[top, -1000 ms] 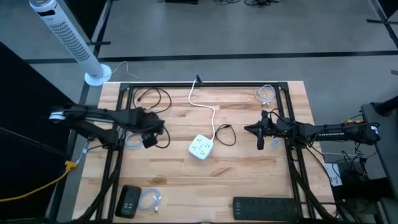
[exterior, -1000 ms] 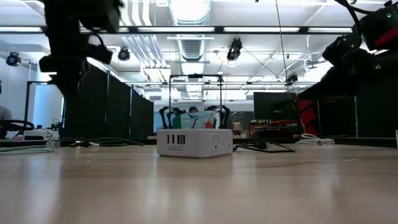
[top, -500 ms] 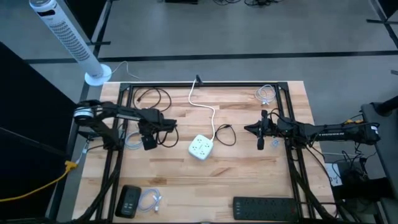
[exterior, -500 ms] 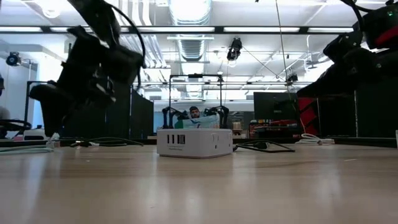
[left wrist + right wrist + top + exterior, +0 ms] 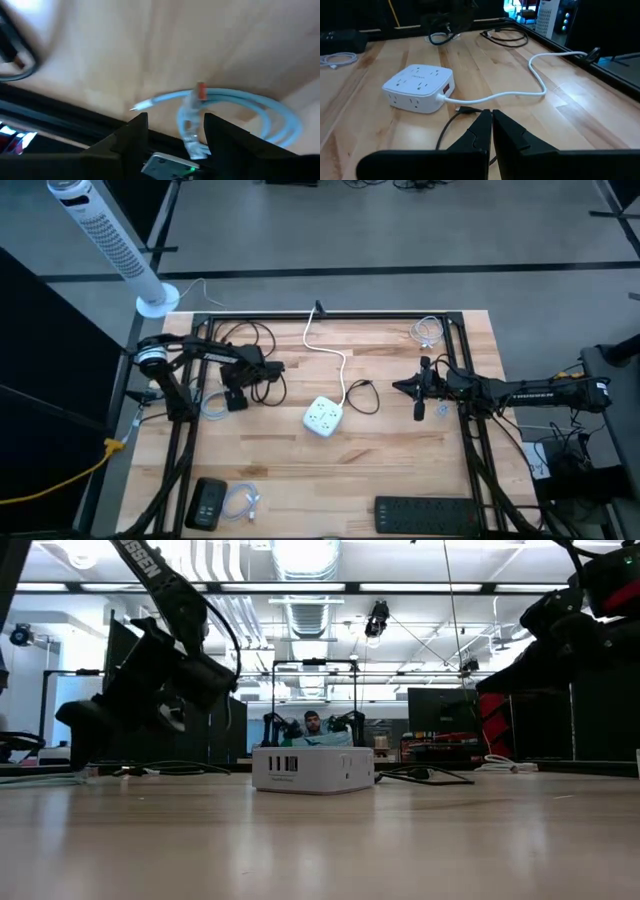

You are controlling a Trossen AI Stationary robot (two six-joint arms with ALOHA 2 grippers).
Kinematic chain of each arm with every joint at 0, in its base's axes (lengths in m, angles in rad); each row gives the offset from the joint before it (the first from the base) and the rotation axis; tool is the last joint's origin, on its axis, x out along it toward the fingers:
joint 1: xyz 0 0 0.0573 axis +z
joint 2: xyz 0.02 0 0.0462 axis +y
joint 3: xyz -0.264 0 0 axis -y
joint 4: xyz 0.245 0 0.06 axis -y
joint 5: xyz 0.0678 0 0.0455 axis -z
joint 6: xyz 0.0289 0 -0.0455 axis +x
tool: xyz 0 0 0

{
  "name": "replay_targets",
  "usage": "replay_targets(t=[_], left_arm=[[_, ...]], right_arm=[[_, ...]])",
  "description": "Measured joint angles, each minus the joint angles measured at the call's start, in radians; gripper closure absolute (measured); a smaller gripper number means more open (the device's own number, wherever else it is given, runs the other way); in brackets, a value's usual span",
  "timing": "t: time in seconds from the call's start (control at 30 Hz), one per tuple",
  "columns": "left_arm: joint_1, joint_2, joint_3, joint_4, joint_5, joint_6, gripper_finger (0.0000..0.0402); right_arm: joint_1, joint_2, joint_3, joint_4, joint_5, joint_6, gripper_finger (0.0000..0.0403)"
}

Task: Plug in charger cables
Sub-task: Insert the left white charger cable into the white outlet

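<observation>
Both arms are dark, nearly black, built of slim tubular links with chunkier joint housings. The left arm [image 5: 190, 352] carries a round white-and-silver cap at its elbow joint, at about nine o'clock on the table. The right arm [image 5: 530, 391] bears pale lettering along its forearm, with an orange cable near its base. Each gripper ends in two flat, tapered black fingers [image 5: 482, 131].

White letters "SSEN" run along the left arm [image 5: 165, 585] — partly cut off; nothing else readable.
</observation>
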Motion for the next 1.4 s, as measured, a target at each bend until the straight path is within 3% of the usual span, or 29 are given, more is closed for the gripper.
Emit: replay_targets(t=[0.33, 0.6, 1.03, 1.27, 1.4], left_arm=[[-0.003, 0.002, -0.057, 0.091, 0.008, -0.024, 0.0268], [-0.004, 0.000, -0.085, 0.114, 0.002, -0.095, 0.0381], [-0.127, -0.107, -0.067, 0.314, -0.021, -0.171, 0.0381], [-0.269, -0.231, -0.106, 0.712, 0.106, -0.187, 0.0381], [-0.376, -0.258, -0.151, 0.909, 0.125, -0.240, 0.0381]], right_arm=[[0.000, 0.000, 0.000, -0.004, -0.029, 0.035, 0.0403], [0.000, 0.000, 0.000, -0.001, -0.027, 0.030, 0.0403], [0.000, 0.000, 0.000, 0.014, -0.018, 0.018, 0.0403], [0.000, 0.016, 0.000, 0.083, -0.018, 0.064, 0.0403], [0.000, 0.052, 0.000, 0.097, -0.028, 0.088, 0.0403]])
